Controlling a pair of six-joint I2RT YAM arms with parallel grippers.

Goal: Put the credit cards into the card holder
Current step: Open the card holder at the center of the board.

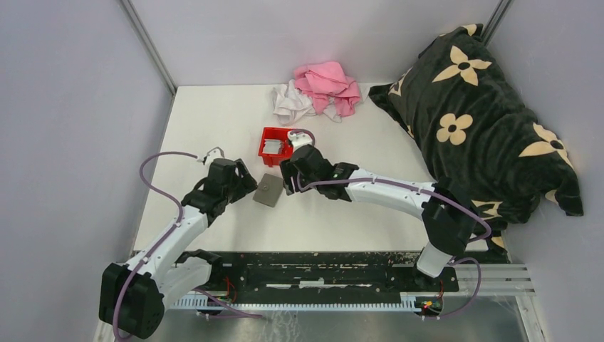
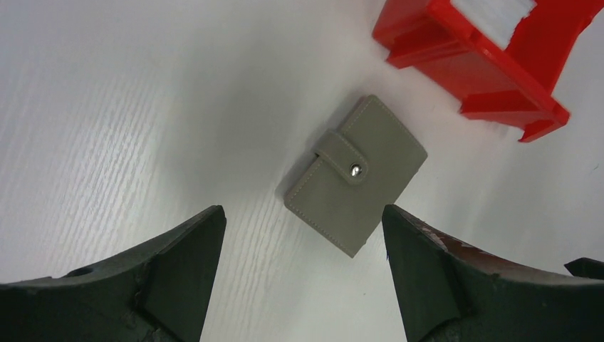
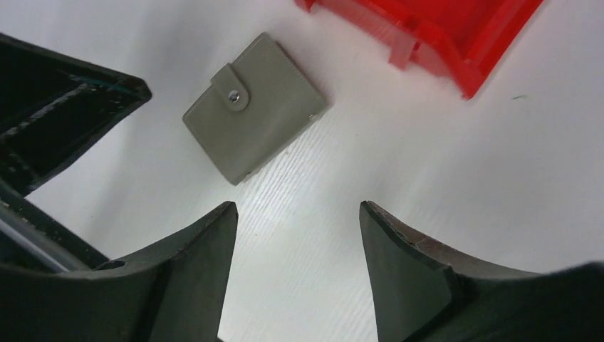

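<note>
Both arms reach in from the near edge, elbows bent, wrists low over the table. The left gripper gapes wide and the right gripper stands narrower, both empty, flanking the closed card holder. Beyond, the credit cards lie in a red bin.

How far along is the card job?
Nothing done: wallet lies snapped shut on the table, cards sit in the red bin. In hand: left arm and right arm flank the wallet, jaws open, empty. Left: open wallet, move cards in.
</note>
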